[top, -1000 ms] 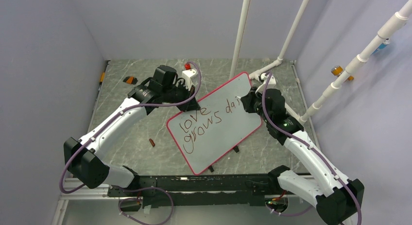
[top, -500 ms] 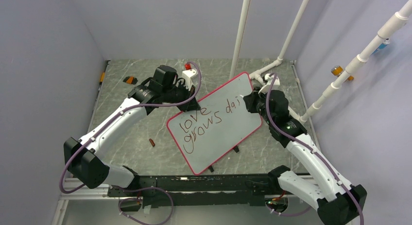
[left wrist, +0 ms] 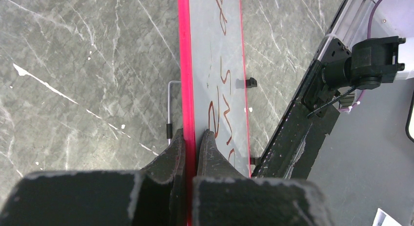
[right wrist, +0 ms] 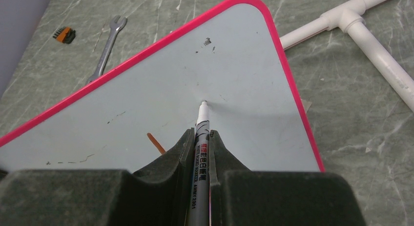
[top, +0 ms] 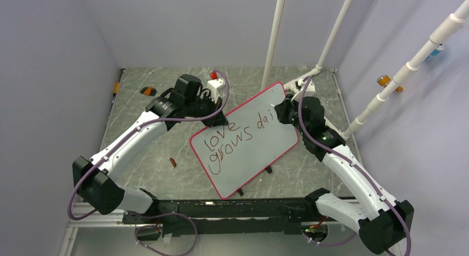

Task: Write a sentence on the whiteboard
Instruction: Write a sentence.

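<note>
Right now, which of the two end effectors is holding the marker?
The right end effector: a grey marker is pinched in it, tip pointing at the board. The left end effector instead clamps the red-framed edge of the whiteboard.

whiteboard (top: 260,151) — red cursive sentence (top: 235,140), marbled table (top: 166,178)
</note>
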Controlling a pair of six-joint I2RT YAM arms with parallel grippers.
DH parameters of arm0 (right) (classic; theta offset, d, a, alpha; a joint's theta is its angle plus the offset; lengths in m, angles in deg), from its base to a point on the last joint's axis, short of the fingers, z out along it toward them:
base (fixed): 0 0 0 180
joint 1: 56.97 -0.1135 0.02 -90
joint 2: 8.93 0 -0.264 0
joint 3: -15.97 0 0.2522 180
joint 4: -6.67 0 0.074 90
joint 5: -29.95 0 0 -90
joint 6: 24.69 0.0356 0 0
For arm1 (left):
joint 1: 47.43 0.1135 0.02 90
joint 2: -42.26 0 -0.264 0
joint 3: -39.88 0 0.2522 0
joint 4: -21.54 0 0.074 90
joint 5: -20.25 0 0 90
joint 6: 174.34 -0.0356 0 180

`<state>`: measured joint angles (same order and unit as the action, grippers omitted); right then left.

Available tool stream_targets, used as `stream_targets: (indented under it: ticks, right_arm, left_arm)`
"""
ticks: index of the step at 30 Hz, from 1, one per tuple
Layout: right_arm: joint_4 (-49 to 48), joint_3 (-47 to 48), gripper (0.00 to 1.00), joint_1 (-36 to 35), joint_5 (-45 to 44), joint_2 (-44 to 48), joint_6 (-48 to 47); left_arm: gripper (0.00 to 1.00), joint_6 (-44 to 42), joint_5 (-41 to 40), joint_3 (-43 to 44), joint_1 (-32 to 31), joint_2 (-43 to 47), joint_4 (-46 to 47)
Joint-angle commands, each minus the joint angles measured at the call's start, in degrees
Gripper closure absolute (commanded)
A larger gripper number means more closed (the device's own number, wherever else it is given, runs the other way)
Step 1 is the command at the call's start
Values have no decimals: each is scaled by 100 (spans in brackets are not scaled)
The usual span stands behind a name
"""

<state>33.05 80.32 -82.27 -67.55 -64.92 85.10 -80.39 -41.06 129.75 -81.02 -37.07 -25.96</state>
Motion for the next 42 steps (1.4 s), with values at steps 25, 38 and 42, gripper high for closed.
stream_targets:
  ticks: [25, 38, 42]
  right_arm:
    - [173, -936, 100, 9, 20, 578, 186]
    - [182, -445, 100, 7, -287, 299, -34]
    - [211, -259, 100, 12, -280, 259, -88]
  left_arm:
    - [100, -964, -801, -67, -33, 111, 204]
    - [100, -970, -819, -58, -38, 110, 200]
    - [100, -967, -820, -70, -41, 111, 193]
